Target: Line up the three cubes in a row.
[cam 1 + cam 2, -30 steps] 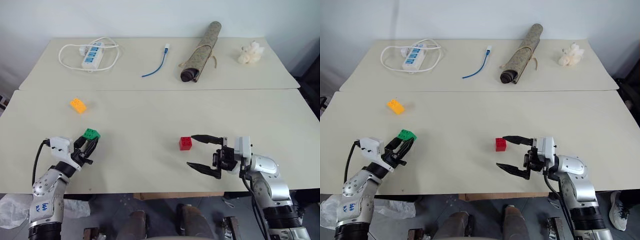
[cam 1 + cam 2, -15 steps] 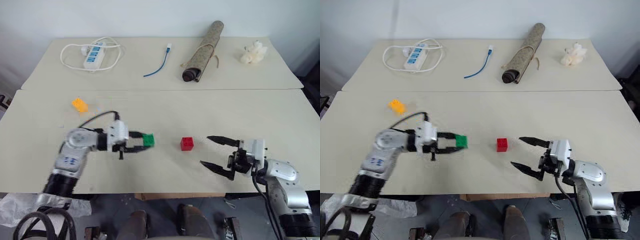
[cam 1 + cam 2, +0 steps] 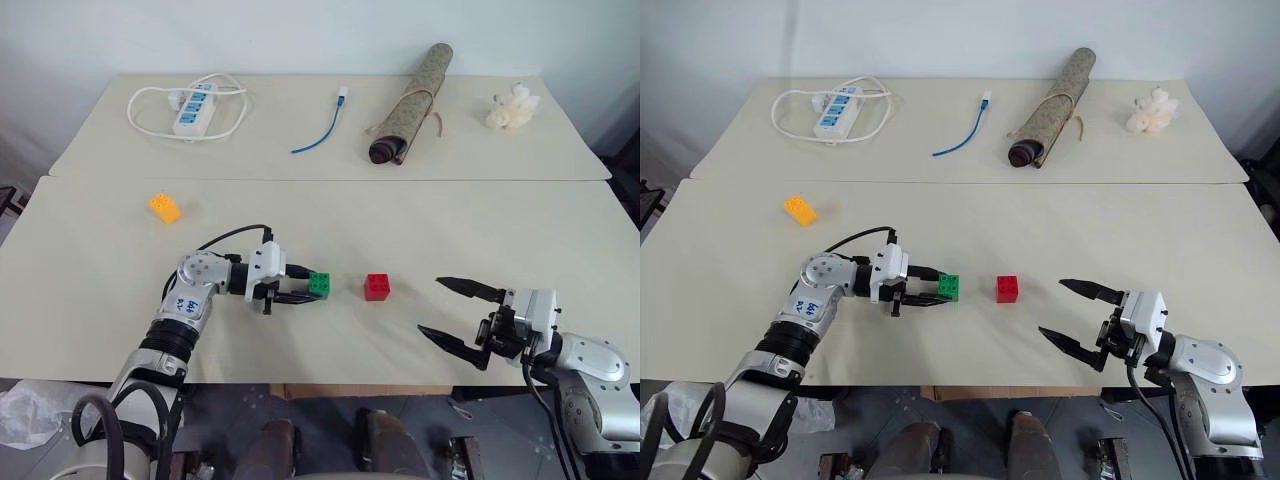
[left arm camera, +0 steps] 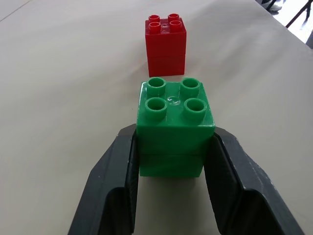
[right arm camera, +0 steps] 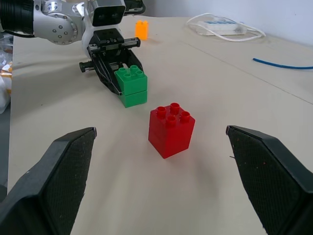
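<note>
Two cream tables butt together: near table (image 3: 90, 330) carries the work, far table (image 3: 560, 150) sits behind it across a straight seam. Near table's front edge runs just under both arms; plenty of bare surface left of centre and along the right half.

Far table, left to right: white power strip (image 3: 193, 97) with looped cord, blue cable (image 3: 322, 128), rolled mat (image 3: 410, 88) lying diagonally, white lumpy object (image 3: 511, 107) near the far-right corner. All well clear of the work area.

Left gripper (image 3: 308, 288) reaches in from the left, pointing right, low over the near table. Its jaws are on the green cube (image 4: 173, 128), one finger against each side, studs up. In the left wrist view the cube's base looks down on the table, but I can't tell for sure.

Right gripper (image 3: 452, 312) hangs near the front edge on the right, jaws spread wide, nothing between them, aimed left toward the red cube (image 3: 377, 287).

Red cube stands studs up at mid-table, just right of the green one, a small gap between them, not touching. Open table between red cube and right gripper.

Orange-yellow cube (image 3: 164, 207) sits alone far left, well apart from the other two and farther back, near the seam.
</note>
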You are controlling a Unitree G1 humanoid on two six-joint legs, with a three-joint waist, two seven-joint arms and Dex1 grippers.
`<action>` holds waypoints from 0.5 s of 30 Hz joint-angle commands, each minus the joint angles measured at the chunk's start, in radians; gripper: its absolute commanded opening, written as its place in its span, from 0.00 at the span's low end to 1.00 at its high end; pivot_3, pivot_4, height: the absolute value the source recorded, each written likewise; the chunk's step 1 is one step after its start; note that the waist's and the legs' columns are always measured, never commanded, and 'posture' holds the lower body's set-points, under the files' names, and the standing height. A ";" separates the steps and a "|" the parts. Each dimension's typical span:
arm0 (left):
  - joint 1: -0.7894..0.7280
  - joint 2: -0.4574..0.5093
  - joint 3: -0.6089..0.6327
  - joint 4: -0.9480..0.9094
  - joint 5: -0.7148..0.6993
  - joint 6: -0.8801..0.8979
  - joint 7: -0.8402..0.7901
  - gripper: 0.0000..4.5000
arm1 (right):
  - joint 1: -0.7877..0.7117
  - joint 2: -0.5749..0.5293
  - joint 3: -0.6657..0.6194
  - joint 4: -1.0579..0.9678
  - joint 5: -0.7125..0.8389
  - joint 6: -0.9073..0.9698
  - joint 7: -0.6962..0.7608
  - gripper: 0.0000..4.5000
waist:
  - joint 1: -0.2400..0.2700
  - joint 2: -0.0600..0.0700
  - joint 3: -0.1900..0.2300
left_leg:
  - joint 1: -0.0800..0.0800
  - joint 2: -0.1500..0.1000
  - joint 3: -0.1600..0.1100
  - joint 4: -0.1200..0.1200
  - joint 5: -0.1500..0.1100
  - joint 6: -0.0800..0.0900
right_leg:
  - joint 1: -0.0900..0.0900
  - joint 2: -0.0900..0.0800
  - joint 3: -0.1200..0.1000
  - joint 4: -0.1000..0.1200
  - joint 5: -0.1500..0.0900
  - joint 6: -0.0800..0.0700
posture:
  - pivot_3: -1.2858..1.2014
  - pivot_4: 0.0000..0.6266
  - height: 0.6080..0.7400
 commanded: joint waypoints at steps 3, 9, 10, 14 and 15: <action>0.025 0.047 0.107 -0.106 -0.060 0.023 0.038 0.75 | -0.055 0.014 0.040 0.002 0.013 -0.003 0.023 1.00 | -0.004 -0.001 0.000 | 0.000 0.001 0.000 0.000 0.000 0.000 | 0.000 0.000 0.000 0.000 0.000 0.000 | 0.52 0.24 1.00; 0.245 0.160 0.283 -0.432 -0.154 0.146 0.156 0.75 | -0.117 0.043 0.086 0.011 0.038 0.011 0.050 1.00 | -0.018 -0.001 0.000 | 0.000 0.002 -0.001 -0.001 0.000 -0.001 | 0.000 -0.002 0.002 0.000 0.000 0.000 | 0.52 0.24 1.00; 0.301 0.174 0.356 -0.495 -0.183 0.186 0.218 0.79 | -0.132 0.050 0.097 0.001 0.048 0.026 0.051 1.00 | -0.020 -0.001 0.000 | 0.000 0.002 -0.002 -0.001 0.000 -0.001 | 0.000 -0.002 0.003 -0.001 0.000 0.000 | 0.52 0.24 1.00; 0.516 0.185 0.607 -0.610 -0.212 0.218 0.417 0.99 | -0.185 0.094 0.129 -0.006 0.047 0.025 0.042 1.00 | -0.026 -0.001 0.001 | 0.000 0.003 -0.004 -0.001 0.000 -0.002 | 0.000 -0.002 0.007 -0.001 -0.001 -0.001 | 0.52 0.24 1.00; 0.565 0.167 0.654 -0.626 -0.210 0.215 0.469 0.99 | -0.196 0.104 0.136 -0.007 0.045 0.023 0.040 1.00 | -0.025 -0.001 0.001 | 0.000 0.003 -0.004 -0.001 0.000 -0.002 | 0.000 -0.002 0.007 -0.001 -0.001 -0.001 | 0.52 0.24 1.00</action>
